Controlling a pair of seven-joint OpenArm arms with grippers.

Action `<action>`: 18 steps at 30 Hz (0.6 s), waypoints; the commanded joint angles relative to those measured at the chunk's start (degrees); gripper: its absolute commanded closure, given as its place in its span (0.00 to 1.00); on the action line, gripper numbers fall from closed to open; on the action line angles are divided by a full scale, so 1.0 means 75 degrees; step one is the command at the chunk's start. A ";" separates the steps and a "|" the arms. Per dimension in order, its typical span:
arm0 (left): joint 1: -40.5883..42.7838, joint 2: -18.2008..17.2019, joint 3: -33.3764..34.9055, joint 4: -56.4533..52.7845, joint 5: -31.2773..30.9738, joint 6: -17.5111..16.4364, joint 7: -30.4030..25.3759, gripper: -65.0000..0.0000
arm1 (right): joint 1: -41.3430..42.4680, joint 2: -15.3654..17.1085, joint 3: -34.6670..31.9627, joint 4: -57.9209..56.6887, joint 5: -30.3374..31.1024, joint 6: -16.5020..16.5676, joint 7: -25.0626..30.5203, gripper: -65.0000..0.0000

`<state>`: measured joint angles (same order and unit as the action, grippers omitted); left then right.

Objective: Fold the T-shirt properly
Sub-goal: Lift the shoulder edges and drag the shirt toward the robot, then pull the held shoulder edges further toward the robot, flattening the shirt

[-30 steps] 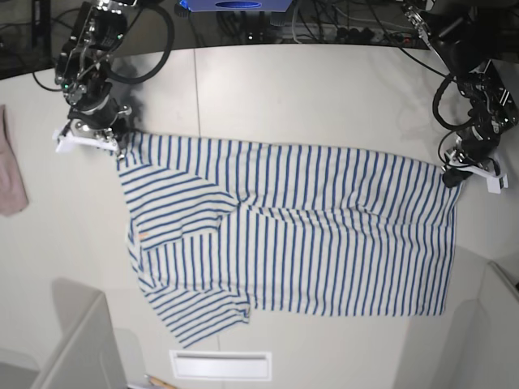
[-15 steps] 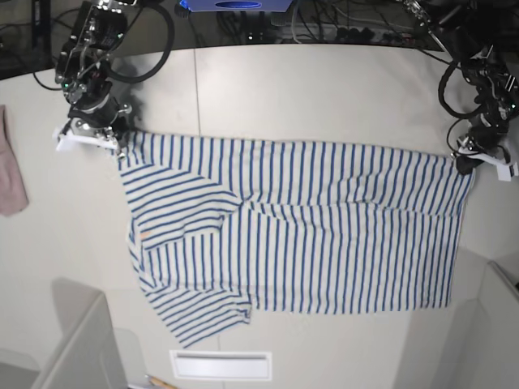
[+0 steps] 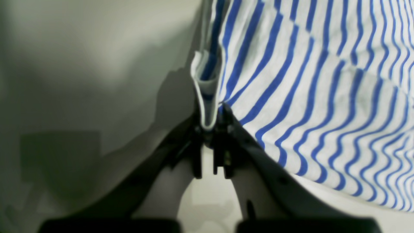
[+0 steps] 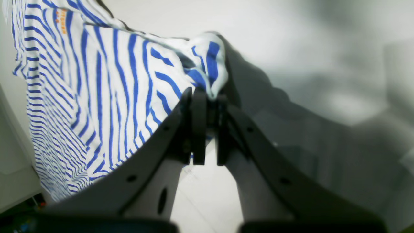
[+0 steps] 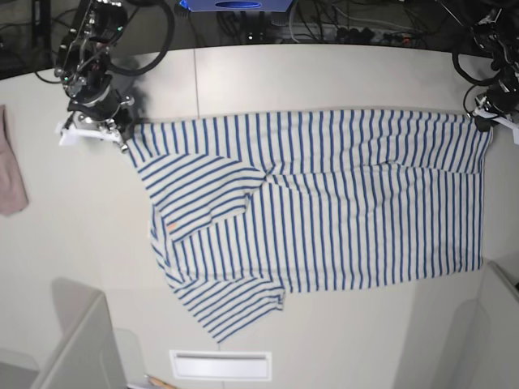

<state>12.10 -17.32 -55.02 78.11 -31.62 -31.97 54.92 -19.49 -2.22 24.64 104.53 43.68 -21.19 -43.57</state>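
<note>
White, blue-striped soft fabric T-shirt (image 5: 324, 203): spread flat on pale grey table (image 5: 324, 77), stretched between both grippers. Left gripper (image 3: 212, 129): clamped on folded corner hem. Right gripper (image 4: 207, 97): clamped on bunched opposite corner.

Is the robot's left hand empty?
No, the left hand is pinched shut on a folded edge of the striped T-shirt, which sticks up between its fingers.

The T-shirt (image 5: 324, 203) is striped blue on white; a pinkish cloth (image 5: 10, 174) is seen on the pale table (image 5: 324, 77).
</note>
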 commanded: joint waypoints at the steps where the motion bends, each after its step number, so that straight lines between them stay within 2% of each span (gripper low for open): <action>1: 0.0069 -0.0181 -0.0042 0.0129 -0.0080 -0.0046 -0.0107 1.00 | -0.0080 0.0044 0.0014 0.0298 0.0043 0.0053 0.0095 1.00; 6: 0.0292 -0.0181 -0.0042 0.0176 -0.0080 -0.0046 -0.0107 1.00 | -0.0643 0.0032 0.0014 0.0603 0.0043 0.0053 0.0095 1.00; 11: 0.0514 -0.0193 -0.0030 0.0188 -0.0080 -0.0046 -0.0107 1.00 | -0.0971 -0.0050 0.0014 0.0603 0.0043 0.0780 0.0095 1.00; 13: 0.0538 -0.0193 -0.0030 0.0247 -0.0080 -0.0046 -0.0107 1.00 | -0.1077 -0.0202 0.0026 0.0603 0.0043 0.0862 0.0095 1.00; 14: 0.0573 -0.0193 -0.0054 0.0329 -0.0069 -0.0046 -0.0107 0.99 | -0.1124 -0.0238 0.0026 0.0603 0.0043 0.0885 0.0095 1.00; 18: 0.0890 -0.0193 -0.0089 0.0798 -0.0080 -0.0046 -0.0107 0.80 | -0.1311 -0.0355 0.0014 0.0615 0.0043 0.0897 0.0095 1.00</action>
<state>18.72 -17.50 -55.29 83.18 -31.62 -31.94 54.85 -29.28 -4.84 24.62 108.01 43.48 -14.98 -43.53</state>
